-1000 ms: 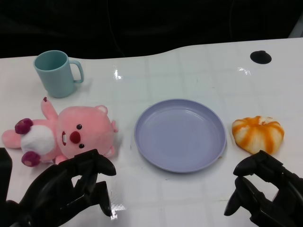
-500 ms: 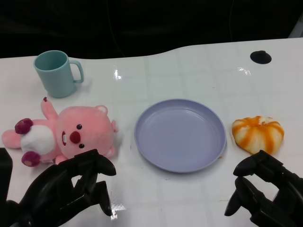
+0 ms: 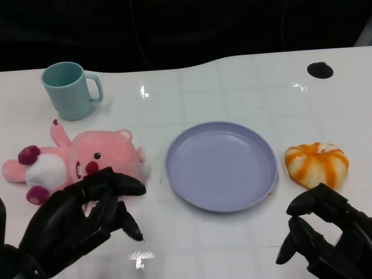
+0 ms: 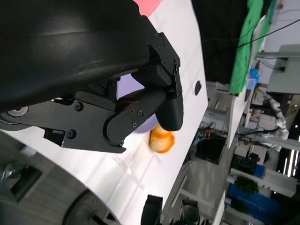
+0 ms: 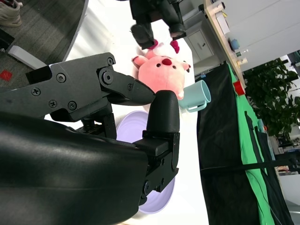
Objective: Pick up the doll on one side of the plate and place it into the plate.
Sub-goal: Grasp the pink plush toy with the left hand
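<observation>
My left hand [image 3: 81, 218] hovers empty, fingers apart, over the pink plush doll [image 3: 81, 164] at nine o'clock of the purple plate [image 3: 221, 165]; my right hand [image 3: 325, 235] waits empty, fingers slightly spread.

Teal mug [image 3: 70, 89] upright at the white table's [image 3: 232, 87] far left, orange-striped bun [image 3: 317, 164] near right edge
</observation>
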You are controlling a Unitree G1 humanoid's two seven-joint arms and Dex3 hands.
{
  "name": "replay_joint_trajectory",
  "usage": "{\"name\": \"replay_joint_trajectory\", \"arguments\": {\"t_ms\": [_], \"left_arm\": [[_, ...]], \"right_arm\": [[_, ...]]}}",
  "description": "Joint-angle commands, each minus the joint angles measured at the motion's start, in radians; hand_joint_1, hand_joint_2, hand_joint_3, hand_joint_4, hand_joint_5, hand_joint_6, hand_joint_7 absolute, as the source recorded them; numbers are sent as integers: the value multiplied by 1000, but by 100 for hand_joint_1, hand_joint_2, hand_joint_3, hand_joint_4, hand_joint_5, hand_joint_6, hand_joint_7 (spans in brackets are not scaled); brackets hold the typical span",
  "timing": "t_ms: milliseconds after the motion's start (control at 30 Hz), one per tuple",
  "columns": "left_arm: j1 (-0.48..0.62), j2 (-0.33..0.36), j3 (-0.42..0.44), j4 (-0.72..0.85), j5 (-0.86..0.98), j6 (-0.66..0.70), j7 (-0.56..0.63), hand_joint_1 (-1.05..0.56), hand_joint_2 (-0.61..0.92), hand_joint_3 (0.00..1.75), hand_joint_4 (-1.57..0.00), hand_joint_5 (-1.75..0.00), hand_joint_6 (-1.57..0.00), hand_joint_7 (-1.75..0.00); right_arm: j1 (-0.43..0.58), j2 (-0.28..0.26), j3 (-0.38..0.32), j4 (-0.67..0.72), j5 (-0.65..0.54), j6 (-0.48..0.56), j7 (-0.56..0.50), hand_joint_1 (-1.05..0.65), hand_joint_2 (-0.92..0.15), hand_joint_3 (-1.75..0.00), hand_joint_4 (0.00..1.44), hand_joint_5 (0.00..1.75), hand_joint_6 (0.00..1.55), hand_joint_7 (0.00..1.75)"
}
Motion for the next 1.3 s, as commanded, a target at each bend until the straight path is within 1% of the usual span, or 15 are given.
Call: {"name": "replay_joint_trajectory", "arguments": {"t_ms": [33, 67, 100, 133, 167, 300, 333, 500, 633, 733, 800, 900, 1033, 1167, 1300], "left_arm": [[11, -2, 7, -12, 35, -52, 23, -38, 90, 32, -51, -133, -54, -79], [13, -1, 6, -6, 58, -90, 20, -38, 91, 30, -52, -131, -53, -77], [14, 1, 6, 2, 87, -134, 19, -41, 91, 30, -47, -126, -48, -73], [15, 2, 7, 10, 114, -175, 22, -45, 92, 29, -44, -115, -47, -60], [15, 2, 9, 21, 141, -221, 25, -47, 92, 28, -43, -110, -47, -53], [6, 16, 9, 68, 249, -375, 44, -52, 92, 25, -29, -95, -40, -36], [1, 20, 10, 83, 284, -419, 55, -54, 92, 22, -26, -88, -40, -30], [-22, 35, 22, 140, 396, -560, 109, -58, 92, 14, -18, -76, -37, -18], [-41, 76, 30, 181, 544, -656, 191, -60, 92, 4, -9, -70, -33, -10], [-51, 109, 33, 190, 652, -705, 252, -62, 92, 2, -4, -66, -30, -6], [-55, 133, 37, 186, 715, -725, 288, -62, 91, 1, -1, -64, -27, -4], [-58, 172, 44, 167, 822, -729, 338, -63, 91, 1, 0, -53, -23, -2], [-62, 229, 43, 114, 992, -656, 376, -70, 92, 3, 0, -39, -21, -1], [-83, 261, 29, 100, 1104, -605, 410, -70, 89, 1, 0, -35, -22, -1], [-101, 288, 7, 79, 1196, -512, 384, -71, 87, 0, 0, -28, -20, 0]], "right_arm": [[1, -13, -3, -5, -10, -21, 9, -36, -92, -67, 49, 175, 28, 174], [4, -14, 1, -6, -18, -28, 11, -36, -92, -67, 49, 175, 28, 174], [6, -15, 5, -7, -27, -37, 13, -36, -92, -67, 49, 175, 28, 174], [9, -15, 9, -8, -35, -45, 15, -36, -92, -67, 49, 175, 29, 174], [11, -15, 12, -8, -40, -52, 17, -35, -92, -67, 49, 175, 29, 174], [18, -11, 19, -11, -53, -64, 21, -35, -92, -67, 50, 175, 29, 173], [18, -10, 20, -11, -56, -65, 21, -36, -92, -66, 51, 175, 30, 172], [16, -7, 22, -12, -58, -66, 21, -37, -92, -65, 51, 175, 31, 172], [12, -5, 28, -10, -67, -71, 18, -37, -92, -65, 51, 175, 31, 172], [9, -4, 34, -8, -82, -80, 16, -36, -92, -66, 51, 175, 31, 172], [9, -2, 36, -6, -87, -88, 18, -36, -92, -66, 52, 175, 32, 172], [8, -2, 36, -4, -87, -91, 21, -36, -92, -66, 52, 175, 32, 171], [8, -5, 32, -6, -81, -85, 23, -35, -92, -66, 52, 175, 32, 171], [9, -7, 31, -6, -78, -82, 25, -36, -92, -66, 51, 175, 32, 171], [10, -7, 31, -5, -79, -83, 25, -35, -92, -66, 52, 175, 32, 171]]}}
